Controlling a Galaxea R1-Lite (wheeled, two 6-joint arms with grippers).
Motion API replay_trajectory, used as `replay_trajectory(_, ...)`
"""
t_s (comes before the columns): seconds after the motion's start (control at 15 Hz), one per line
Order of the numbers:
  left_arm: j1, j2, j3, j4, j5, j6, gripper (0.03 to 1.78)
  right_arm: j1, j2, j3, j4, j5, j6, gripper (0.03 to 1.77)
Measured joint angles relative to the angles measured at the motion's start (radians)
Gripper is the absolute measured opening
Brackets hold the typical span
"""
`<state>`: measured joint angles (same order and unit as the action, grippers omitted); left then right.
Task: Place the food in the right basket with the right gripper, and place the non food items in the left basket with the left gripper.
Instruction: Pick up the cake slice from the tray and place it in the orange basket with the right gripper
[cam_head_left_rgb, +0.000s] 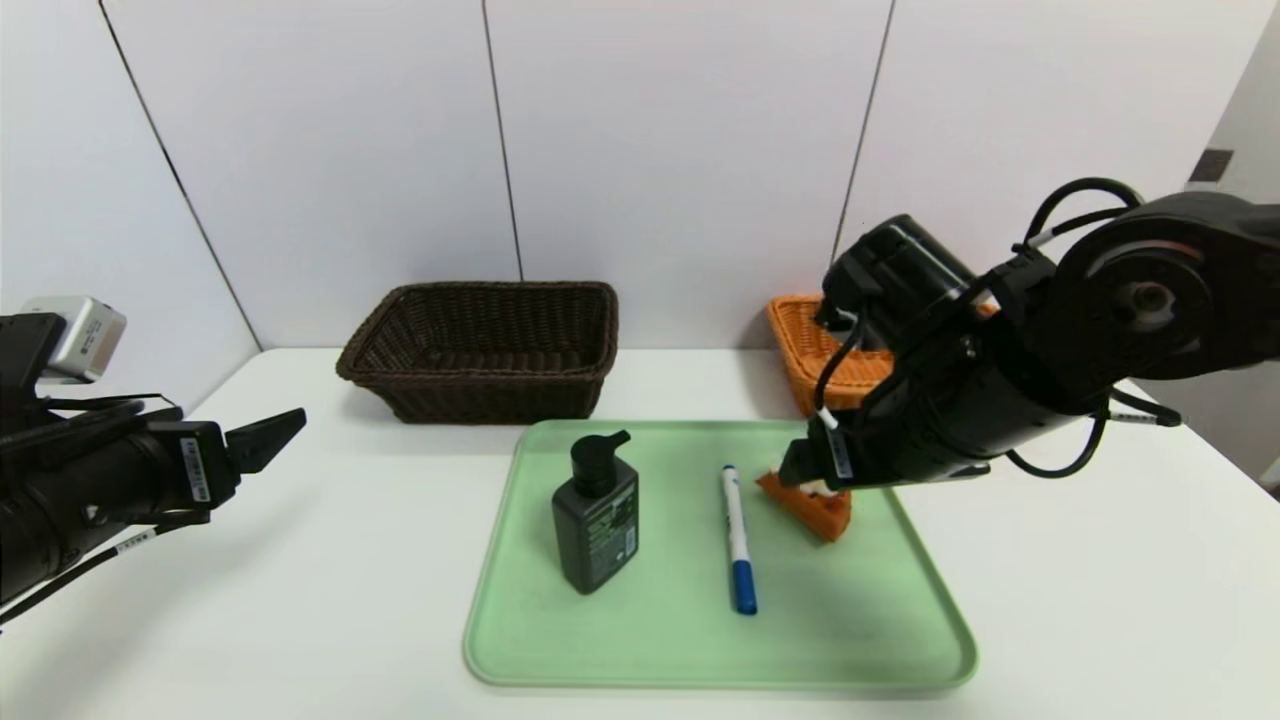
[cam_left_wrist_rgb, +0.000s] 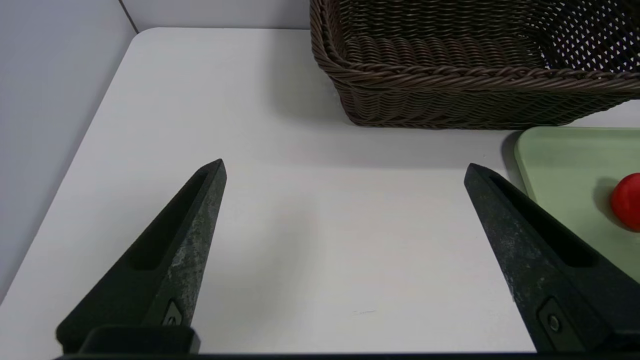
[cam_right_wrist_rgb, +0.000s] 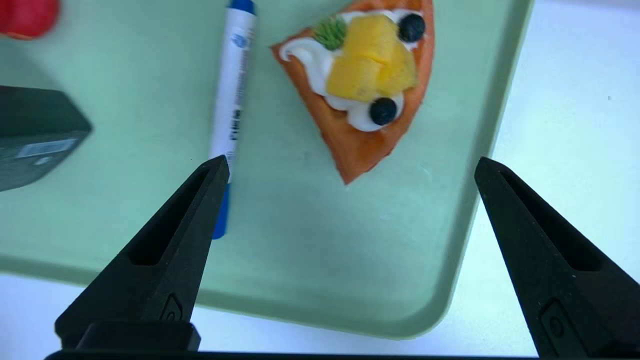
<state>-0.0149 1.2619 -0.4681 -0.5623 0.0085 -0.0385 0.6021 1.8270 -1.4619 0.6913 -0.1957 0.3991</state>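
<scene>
Soft, even light falls from overhead, bright on the white table (cam_head_left_rgb: 330, 560) and the pale wall behind. Shadows are faint and diffuse: a soft one lies under the brown basket (cam_head_left_rgb: 485, 350), another on the green tray (cam_head_left_rgb: 700, 640) below the right arm. There is no hard glare. The head view bends straight wall seams outward toward its edges. In the right wrist view the pen (cam_right_wrist_rgb: 231, 100) and the black bottle (cam_right_wrist_rgb: 35, 135) look slightly smeared.
</scene>
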Motion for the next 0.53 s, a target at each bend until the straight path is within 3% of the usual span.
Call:
replay_trajectory(0.27, 0.001, -0.006, 0.002, 0.0, 0.0, 0.0, 1.69, -0.024, 0.036, 0.053, -0.093, 0.002, 0.001, 1.7)
replay_trajectory(0.53, 0.001, -0.007, 0.002, 0.0, 0.0, 0.001, 1.69, -0.038, 0.067, 0.058, -0.109, 0.005, 0.001, 1.7)
